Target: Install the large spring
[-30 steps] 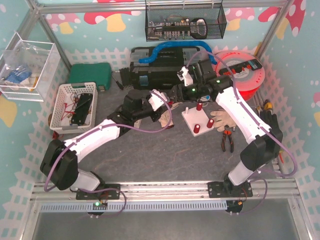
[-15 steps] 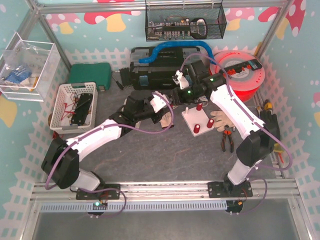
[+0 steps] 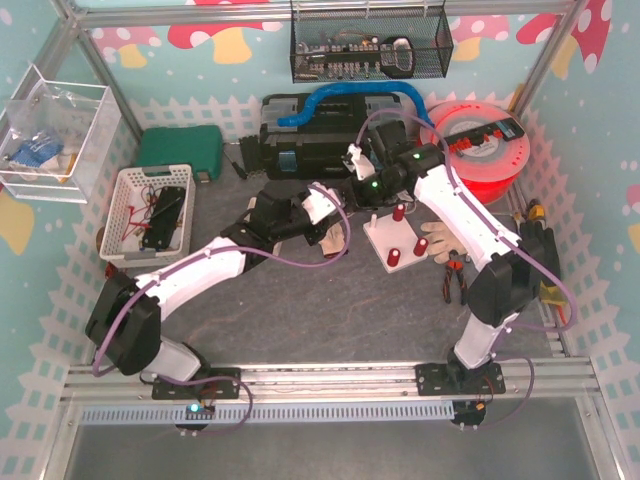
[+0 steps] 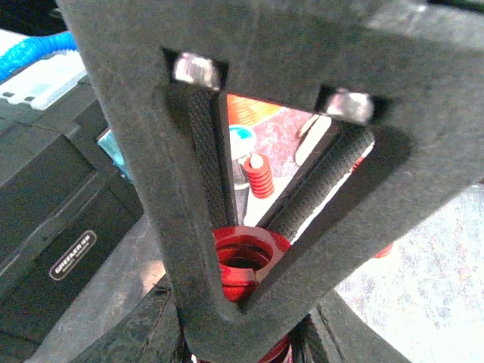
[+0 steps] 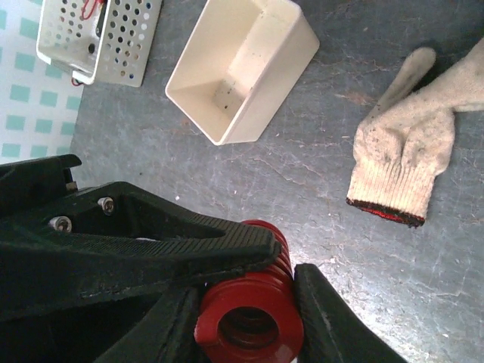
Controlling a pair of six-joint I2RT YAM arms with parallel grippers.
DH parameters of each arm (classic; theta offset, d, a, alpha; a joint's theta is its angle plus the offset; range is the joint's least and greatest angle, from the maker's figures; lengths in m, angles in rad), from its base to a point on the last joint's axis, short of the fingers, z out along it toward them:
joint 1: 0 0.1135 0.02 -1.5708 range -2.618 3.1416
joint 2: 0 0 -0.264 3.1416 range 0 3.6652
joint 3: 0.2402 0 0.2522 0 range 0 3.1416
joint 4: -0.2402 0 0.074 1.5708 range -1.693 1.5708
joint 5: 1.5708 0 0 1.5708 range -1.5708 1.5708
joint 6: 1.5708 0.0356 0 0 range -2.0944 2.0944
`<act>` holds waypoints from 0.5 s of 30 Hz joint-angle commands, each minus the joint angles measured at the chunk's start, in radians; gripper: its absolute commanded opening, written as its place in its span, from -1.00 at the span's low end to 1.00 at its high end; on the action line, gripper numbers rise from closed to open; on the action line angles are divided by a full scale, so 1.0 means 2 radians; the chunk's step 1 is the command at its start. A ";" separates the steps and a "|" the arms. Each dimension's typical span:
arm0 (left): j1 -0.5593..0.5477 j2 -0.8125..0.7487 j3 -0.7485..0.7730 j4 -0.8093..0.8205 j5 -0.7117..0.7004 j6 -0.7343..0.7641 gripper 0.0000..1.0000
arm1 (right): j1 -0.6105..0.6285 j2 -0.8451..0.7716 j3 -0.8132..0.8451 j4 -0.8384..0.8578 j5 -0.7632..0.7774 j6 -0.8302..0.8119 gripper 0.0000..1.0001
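Note:
The large red spring [image 4: 243, 261] sits between the ribbed fingers of my left gripper [image 4: 246, 236], which is shut on it. In the right wrist view the same spring [image 5: 253, 314] lies between my right gripper's [image 5: 253, 321] two fingers, which press its sides, with a left finger [image 5: 189, 238] across its top. In the top view both grippers meet, left [image 3: 333, 207] and right [image 3: 352, 190], just left of the white base plate [image 3: 380, 238]. The plate [image 4: 266, 208] carries three small red springs [image 4: 259, 175] on posts.
A worn glove [image 3: 445, 238] [image 5: 404, 155] and pliers [image 3: 455, 280] lie right of the plate. A cream bin [image 5: 242, 68] lies below the grippers. A white basket [image 3: 150, 210], a black toolbox [image 3: 310, 145] and a red spool [image 3: 490, 150] stand behind.
My right gripper has barely moved and still meets the left gripper at the spring. The left arm has barely moved.

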 commanded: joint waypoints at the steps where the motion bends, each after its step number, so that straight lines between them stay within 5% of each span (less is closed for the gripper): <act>1: -0.003 0.002 0.021 0.024 -0.003 0.011 -0.96 | 0.005 0.007 0.020 0.003 0.004 0.000 -0.86; 4: -0.002 0.002 0.018 0.024 -0.025 0.007 -0.66 | 0.005 0.000 0.022 0.018 0.020 0.010 -1.00; 8: 0.004 0.003 0.014 0.010 -0.061 -0.022 0.08 | 0.001 -0.006 0.028 0.027 0.078 0.025 -1.00; 15: 0.022 0.006 0.027 -0.032 -0.124 -0.086 0.56 | -0.017 -0.031 -0.002 0.044 0.224 0.034 -1.00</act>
